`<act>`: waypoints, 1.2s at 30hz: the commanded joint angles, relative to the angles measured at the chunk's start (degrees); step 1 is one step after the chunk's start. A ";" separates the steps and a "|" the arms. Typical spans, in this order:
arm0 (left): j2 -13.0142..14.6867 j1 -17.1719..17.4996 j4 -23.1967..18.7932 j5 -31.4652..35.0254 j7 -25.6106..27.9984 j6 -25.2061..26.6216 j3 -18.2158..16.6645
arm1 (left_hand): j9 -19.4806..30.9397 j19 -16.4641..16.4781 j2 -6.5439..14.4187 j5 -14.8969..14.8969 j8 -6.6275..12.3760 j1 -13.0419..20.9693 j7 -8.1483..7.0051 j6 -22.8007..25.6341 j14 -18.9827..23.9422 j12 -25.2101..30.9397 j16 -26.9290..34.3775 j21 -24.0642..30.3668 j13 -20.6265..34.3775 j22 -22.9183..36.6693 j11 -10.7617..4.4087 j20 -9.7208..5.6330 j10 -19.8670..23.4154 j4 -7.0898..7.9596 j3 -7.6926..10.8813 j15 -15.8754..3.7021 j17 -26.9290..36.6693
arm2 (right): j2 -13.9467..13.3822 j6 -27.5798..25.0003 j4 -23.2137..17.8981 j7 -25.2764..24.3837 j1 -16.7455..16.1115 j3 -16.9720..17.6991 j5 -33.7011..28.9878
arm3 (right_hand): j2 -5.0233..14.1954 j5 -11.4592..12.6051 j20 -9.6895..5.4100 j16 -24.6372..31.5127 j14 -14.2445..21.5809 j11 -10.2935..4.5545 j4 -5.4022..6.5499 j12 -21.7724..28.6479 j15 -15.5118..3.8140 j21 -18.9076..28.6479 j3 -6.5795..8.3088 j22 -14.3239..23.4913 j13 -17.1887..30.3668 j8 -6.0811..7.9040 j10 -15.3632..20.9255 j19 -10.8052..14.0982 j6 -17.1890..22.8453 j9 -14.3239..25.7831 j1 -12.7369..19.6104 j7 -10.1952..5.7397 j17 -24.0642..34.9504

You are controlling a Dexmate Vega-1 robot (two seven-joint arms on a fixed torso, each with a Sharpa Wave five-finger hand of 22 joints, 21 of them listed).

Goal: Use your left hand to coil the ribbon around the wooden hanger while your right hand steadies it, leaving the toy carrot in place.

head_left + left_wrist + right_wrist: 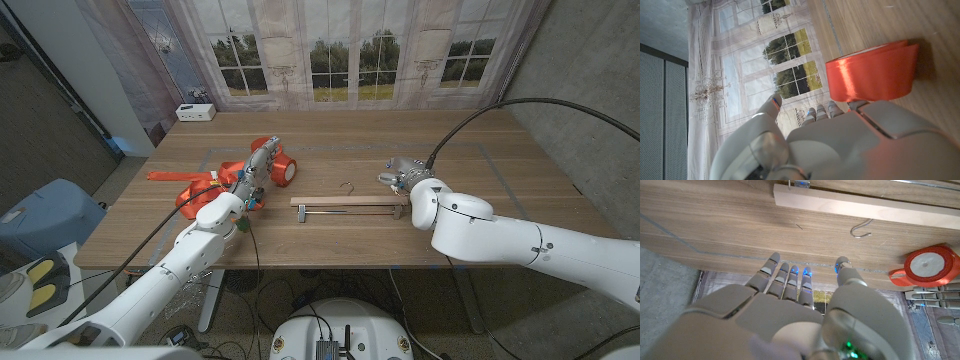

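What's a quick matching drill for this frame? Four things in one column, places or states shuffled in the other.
Things:
1. orange ribbon roll
2. flat wooden hanger with a metal hook
3. small white box
4. right hand

Places or states:
A. at the far edge of the wooden table
B. fingers spread, holding nothing
C. close against the left hand
D. lying flat, mid-table

Pairs: 1-C; 2-D; 3-A; 4-B

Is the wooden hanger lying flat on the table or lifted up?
Lying flat. The wooden hanger rests on the table, beside the right robot hand.
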 commanded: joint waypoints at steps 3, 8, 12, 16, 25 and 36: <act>0.29 -0.14 0.24 -0.44 -0.69 0.27 0.00 | 0.16 0.22 0.30 0.02 0.17 -0.35 -0.06 0.08 -0.10 0.21 0.25 -0.26 0.32 0.29 0.00 0.13 0.13 -0.11 0.06 0.29 0.05 | 1.70 -0.39 2.44 2.39 2.14 -3.47 -0.31 | -0.51 0.08 0.61 -0.11 -0.02 0.01 0.05 0.19 -0.24 -0.22 -0.13 0.30 0.25 -0.05 0.29 0.34 0.55 0.23 0.52 -0.14 0.18; 0.34 -0.43 0.46 -0.46 -0.93 0.39 0.04 | 0.16 0.26 0.31 0.02 0.16 -0.37 -0.06 0.09 -0.10 0.22 0.25 -0.29 0.32 0.29 -0.01 0.10 0.15 -0.10 0.07 0.29 0.05 | 2.57 -0.39 3.76 3.65 2.45 -3.95 -0.42 | -0.62 0.05 0.84 -0.17 -0.02 0.02 -0.03 0.17 -0.27 -0.28 -0.16 0.29 0.25 -0.09 0.40 0.29 0.58 0.23 0.68 -0.19 0.16; 0.26 -0.79 0.83 -0.52 -1.27 0.42 0.12 | 0.16 0.28 0.30 0.02 0.15 -0.41 -0.10 0.08 -0.13 0.21 0.24 -0.35 0.32 0.30 -0.02 0.10 0.14 -0.09 0.06 0.31 0.05 | 2.84 -0.39 4.32 4.66 3.02 -4.69 -0.85 | -0.68 0.03 0.97 -0.29 -0.19 -0.02 -0.08 0.12 -0.11 -0.35 -0.18 0.29 0.26 -0.13 0.42 0.21 0.60 0.23 0.83 -0.19 0.14; 0.11 -1.10 1.24 -0.58 -1.56 0.41 0.22 | 0.16 0.29 0.29 0.02 0.15 -0.46 -0.07 0.09 -0.12 0.20 0.24 -0.40 0.33 0.30 -0.01 0.10 0.12 -0.08 0.05 0.26 0.05 | 3.55 -0.39 5.34 6.04 3.22 -5.14 -1.56 | -0.73 0.01 1.31 -0.44 -0.44 0.07 -0.11 0.08 -0.24 -0.45 -0.21 0.29 0.26 -0.21 0.46 0.08 0.52 0.24 0.97 -0.24 0.13; -0.09 -1.10 1.55 -0.73 -1.52 0.42 0.23 | 0.16 0.31 0.27 0.02 0.16 -0.55 -0.10 0.14 -0.10 0.20 0.25 -0.49 0.33 0.31 0.00 0.10 0.15 -0.04 0.02 0.26 0.06 | 4.99 -0.39 7.89 11.87 4.04 -7.10 -6.66 | -1.00 -0.05 1.87 -0.89 -1.08 -0.08 -0.48 -0.12 -0.08 -0.61 -0.11 0.28 0.25 -0.26 0.30 -0.07 0.65 0.24 1.72 -0.24 0.01; -0.08 -0.70 0.96 -0.60 -1.14 0.30 0.22 | 0.16 0.35 0.20 0.01 0.18 -0.72 -0.12 0.22 -0.09 0.22 0.26 -0.58 0.33 0.31 -0.05 0.08 0.23 0.05 -0.05 0.20 0.08 | 9.28 -0.39 12.82 34.30 -1.13 -6.24 -34.29 | -1.41 -0.11 2.15 -1.27 -1.32 -0.50 -1.24 -0.42 -0.40 -0.76 0.36 0.25 0.23 -0.41 -0.05 -0.05 0.46 0.22 3.46 -0.73 -0.19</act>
